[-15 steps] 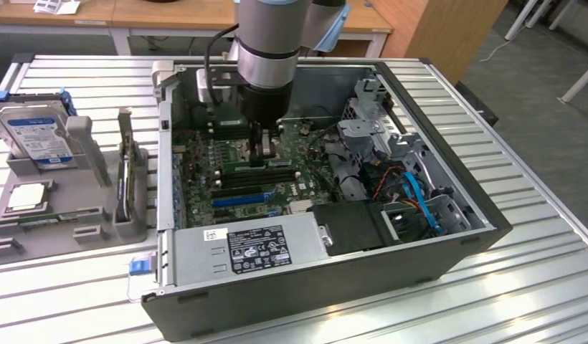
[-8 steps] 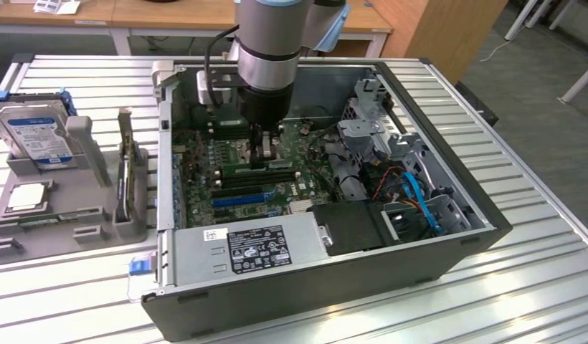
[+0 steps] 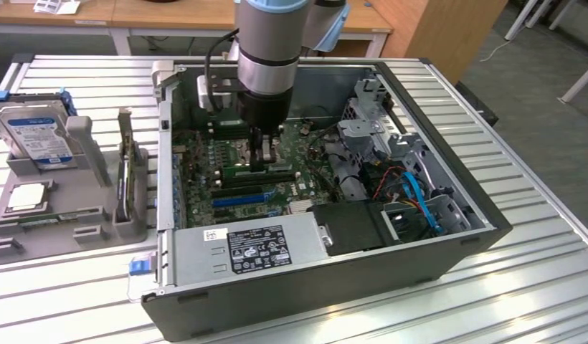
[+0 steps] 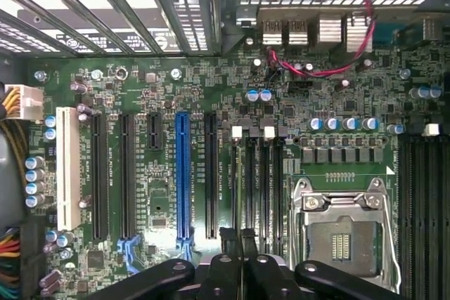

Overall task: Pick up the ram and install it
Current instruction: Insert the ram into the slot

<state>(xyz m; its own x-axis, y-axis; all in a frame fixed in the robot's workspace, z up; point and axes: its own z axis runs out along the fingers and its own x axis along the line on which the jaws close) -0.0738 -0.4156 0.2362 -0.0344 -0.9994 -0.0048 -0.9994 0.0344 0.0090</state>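
Gripper low over memory slots, fingers nearly together; load between them unclear. Seating likely needs square alignment, straight even push.

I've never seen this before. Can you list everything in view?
table: one, silver slats, under everything
computer case: one, dark grey, open, on the table
motherboard: one, green, inside the case
power supply: one, grey, inside the case
holder: one, grey, exterior view's left
hard drive: one, silver, blue label, upright in holder
processor chip: one, silver, flat on holder
ram: apparently one, green, at the motherboard's slots
gripper: one, black, just above those slots
arm: one, grey, above the case
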